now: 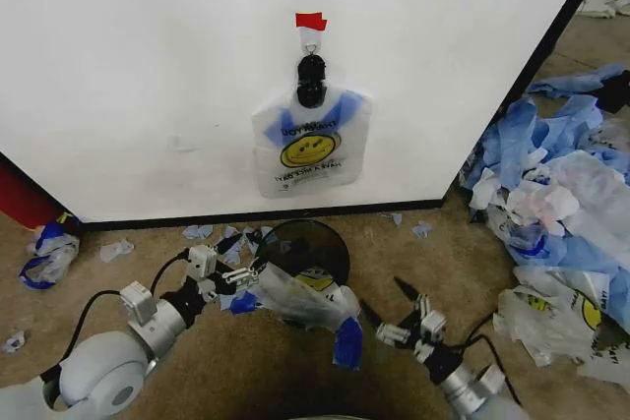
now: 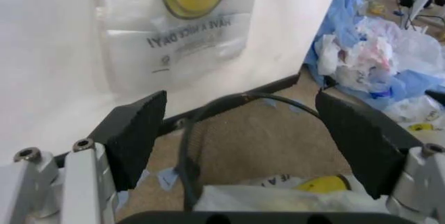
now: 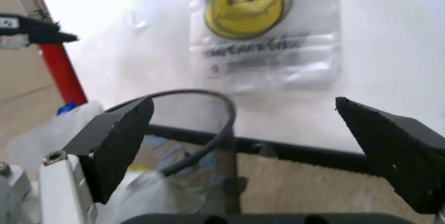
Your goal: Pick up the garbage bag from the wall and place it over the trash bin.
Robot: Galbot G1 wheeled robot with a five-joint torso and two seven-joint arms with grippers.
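Both grippers, left (image 1: 228,275) and right (image 1: 406,317), w/ fingers spread wide, holding nothing. Bag (image 1: 295,297) only half-draped on bin (image 1: 320,238), prob slides off. Another bag (image 1: 310,150) hangs on wall (image 1: 148,66).

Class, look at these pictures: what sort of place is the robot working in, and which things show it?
Probably a staged robot test area: a freestanding white wall panel on brown carpet, a garbage bag clipped to it, and a heap of used plastic bags beside it.
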